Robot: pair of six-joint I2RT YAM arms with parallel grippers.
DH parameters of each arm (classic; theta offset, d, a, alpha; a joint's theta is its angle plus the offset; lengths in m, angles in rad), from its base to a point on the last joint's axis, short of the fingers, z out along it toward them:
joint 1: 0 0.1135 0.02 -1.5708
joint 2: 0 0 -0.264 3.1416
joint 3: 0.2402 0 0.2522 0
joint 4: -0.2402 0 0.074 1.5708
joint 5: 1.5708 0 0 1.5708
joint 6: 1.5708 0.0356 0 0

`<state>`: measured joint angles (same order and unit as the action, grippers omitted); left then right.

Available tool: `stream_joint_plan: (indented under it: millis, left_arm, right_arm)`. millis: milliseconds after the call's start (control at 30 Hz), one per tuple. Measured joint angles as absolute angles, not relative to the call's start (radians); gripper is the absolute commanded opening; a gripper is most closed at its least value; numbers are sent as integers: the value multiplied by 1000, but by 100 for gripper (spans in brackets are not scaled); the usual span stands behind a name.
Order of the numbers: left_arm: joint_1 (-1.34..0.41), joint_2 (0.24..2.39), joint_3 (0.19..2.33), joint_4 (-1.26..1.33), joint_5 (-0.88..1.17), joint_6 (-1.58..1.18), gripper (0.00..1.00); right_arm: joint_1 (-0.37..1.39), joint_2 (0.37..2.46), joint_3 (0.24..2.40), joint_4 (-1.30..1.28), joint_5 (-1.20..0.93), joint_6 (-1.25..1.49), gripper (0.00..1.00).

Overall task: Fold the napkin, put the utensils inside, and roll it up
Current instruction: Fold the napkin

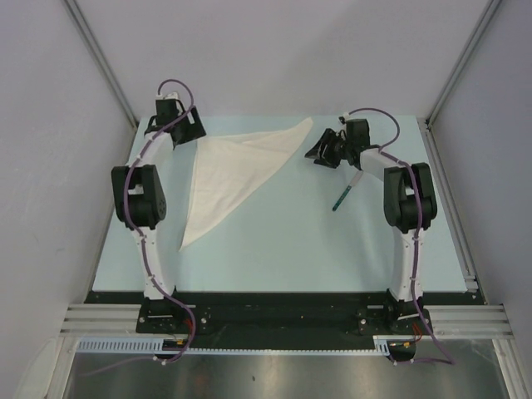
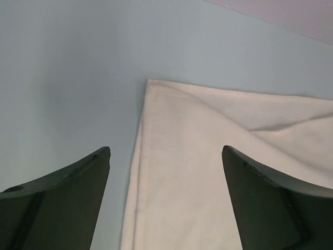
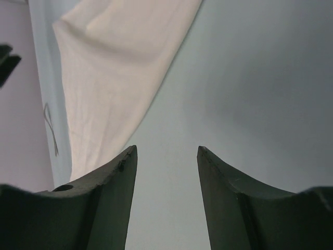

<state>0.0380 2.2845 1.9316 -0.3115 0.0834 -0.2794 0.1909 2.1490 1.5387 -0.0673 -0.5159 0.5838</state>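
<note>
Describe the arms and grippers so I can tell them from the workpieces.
Left arm and right arm: white links, bulky black joint housings. A purple cable runs along each. Left gripper and right gripper: two dark matte fingers tapering to points.

White napkin (image 1: 237,170) in a flat triangle; teal-handled knife (image 1: 343,195) apart, rightward.
</note>
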Motion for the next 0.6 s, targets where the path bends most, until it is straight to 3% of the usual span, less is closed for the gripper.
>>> stream_joint_plan:
  millis: [300,600]
  left_arm:
    - [-56,1884,1390,-51,142,-395,93]
    - [-89,1813,1080,69,224,-495,93]
  right_arm:
    - [144,2431,1802,89,-540,727,53]
    - [153,2616,2046,101,-534,823,51]
